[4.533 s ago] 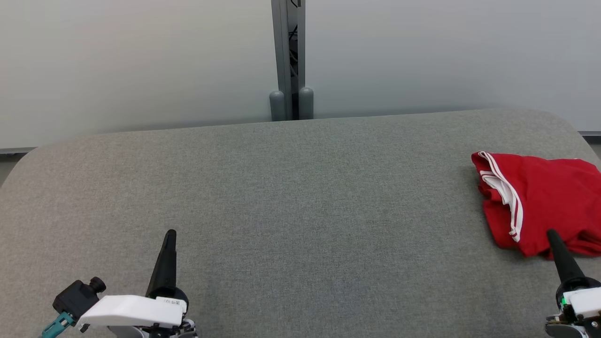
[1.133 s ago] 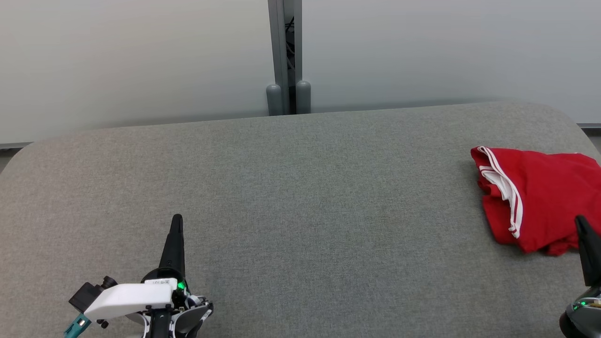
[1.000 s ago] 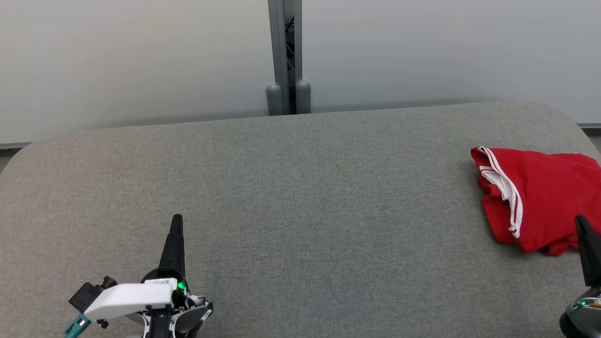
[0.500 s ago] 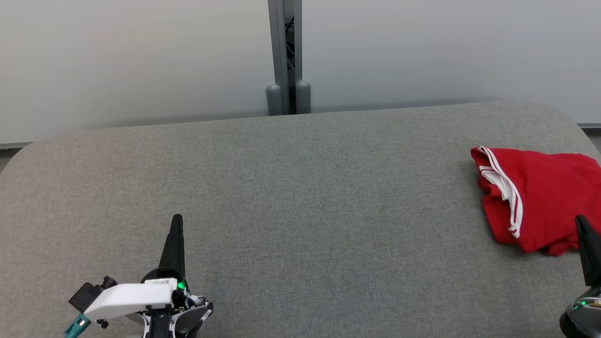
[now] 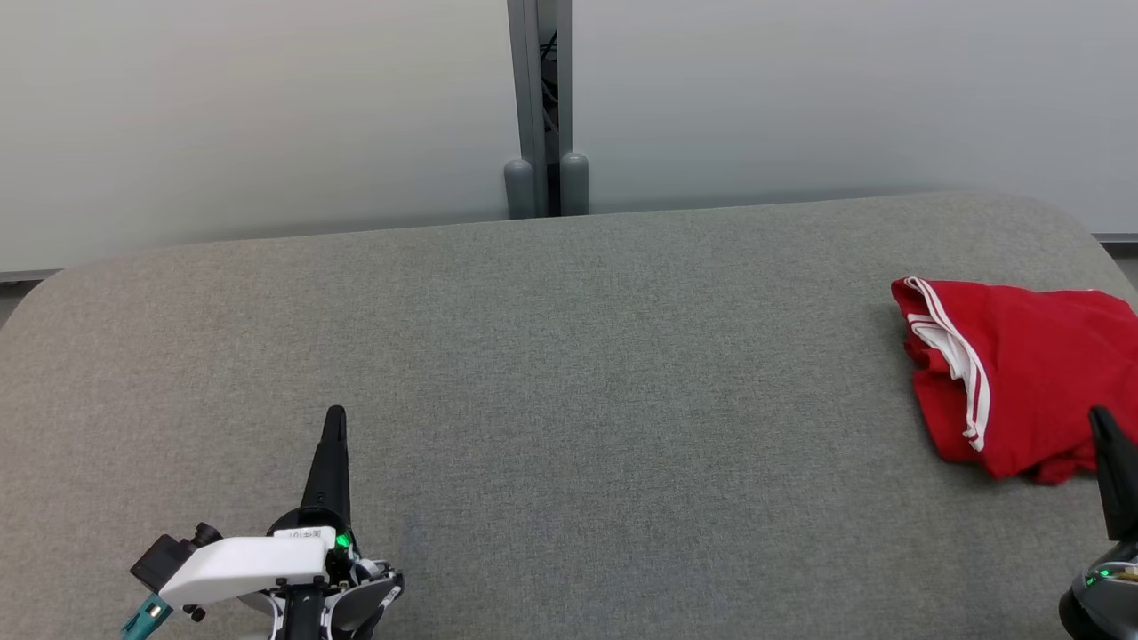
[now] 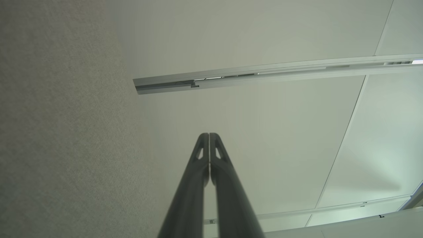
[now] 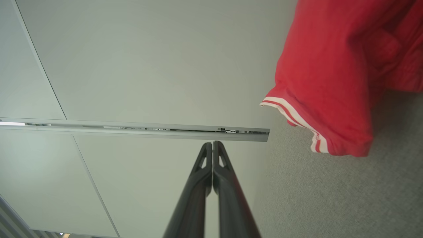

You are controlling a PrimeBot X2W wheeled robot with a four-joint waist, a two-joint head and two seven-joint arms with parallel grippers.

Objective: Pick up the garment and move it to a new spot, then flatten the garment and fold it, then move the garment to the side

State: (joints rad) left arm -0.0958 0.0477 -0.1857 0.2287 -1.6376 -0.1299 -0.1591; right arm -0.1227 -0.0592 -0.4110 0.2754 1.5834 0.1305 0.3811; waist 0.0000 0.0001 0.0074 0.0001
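Observation:
A red garment (image 5: 1022,382) with white striped trim lies folded in a loose bundle at the right edge of the grey padded table (image 5: 569,400); the right wrist view has the garment (image 7: 333,72) at its upper right. My right gripper (image 5: 1101,418) stands shut just in front of the bundle's near edge, holding nothing; its tips (image 7: 212,143) meet in the right wrist view. At the lower left of the table my left gripper (image 5: 335,414) points away from me, far from the garment. Its two fingertips (image 6: 209,135) are pressed together and empty.
A pale partition wall runs behind the table, with a grey post (image 5: 540,107) and two rounded caps at its middle. The table's corners are rounded, and its right edge lies just beyond the garment. Bare grey fabric spreads between the two grippers.
In the last second nothing has moved. Since the earliest frame, the left gripper has moved up and right in the head view and the right gripper rightward; that view has shifted too.

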